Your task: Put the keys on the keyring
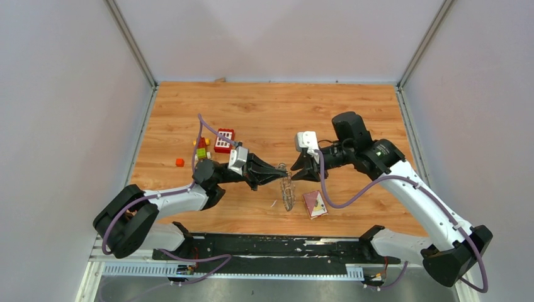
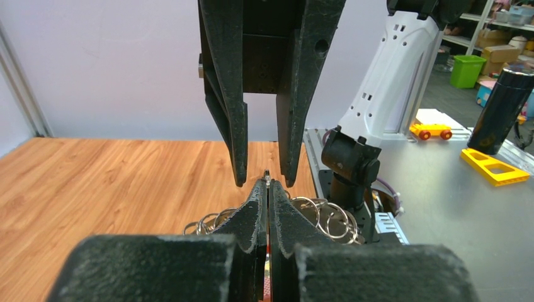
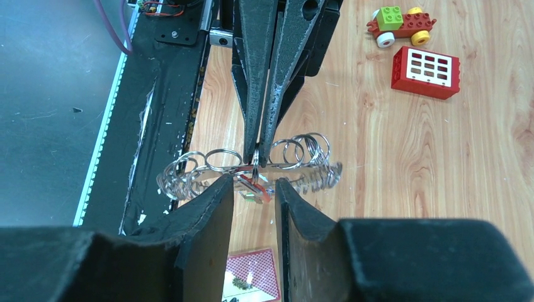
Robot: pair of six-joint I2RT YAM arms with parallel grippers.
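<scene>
The keyring is a grey ring fringed with wire loops, at the table's middle front. In the right wrist view the keyring lies crosswise beyond my fingertips. My left gripper is shut on a thin wire loop at its rim. That pinched wire shows at the left gripper's tips. One of the keys, with a red tag, hangs just below that loop. My right gripper is open, its fingertips on either side of that key, touching nothing. The right gripper faces the left one tip to tip.
A maroon card lies right of the keyring, under my right gripper. A red block with white squares, a small toy car and an orange brick sit at the left. The black base rail runs along the near edge.
</scene>
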